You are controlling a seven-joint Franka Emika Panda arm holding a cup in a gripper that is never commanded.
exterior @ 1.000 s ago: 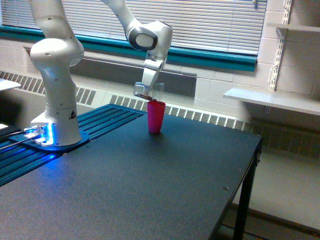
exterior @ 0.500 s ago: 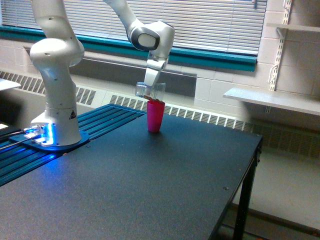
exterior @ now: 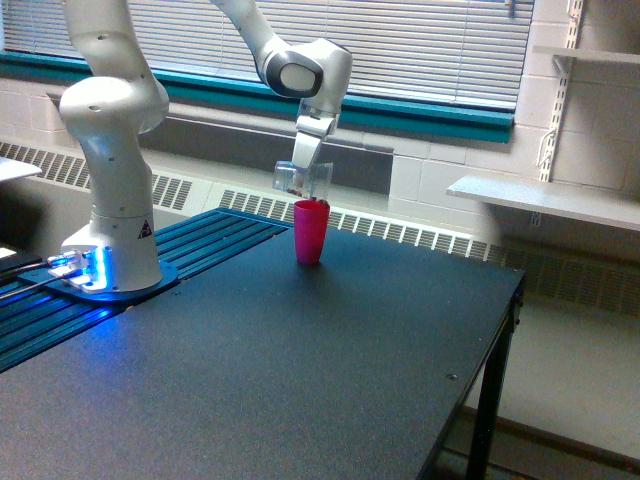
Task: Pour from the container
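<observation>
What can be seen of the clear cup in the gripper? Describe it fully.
The clear cup is small, see-through, seemingly plastic, and blurred here. It is held in the gripper, hanging just above the rim of the upright pink cup without clearly touching it. It looks tipped rather than upright. A faint dark speck shows low inside it; how much it holds cannot be told.

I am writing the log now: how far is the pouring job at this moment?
Done: the gripper has the clear cup above the pink cup. In hand: the clear cup is tipped sideways over the pink rim, mid-pour. Left: emptying it; whether any brown bits remain inside is too small to tell.
</observation>
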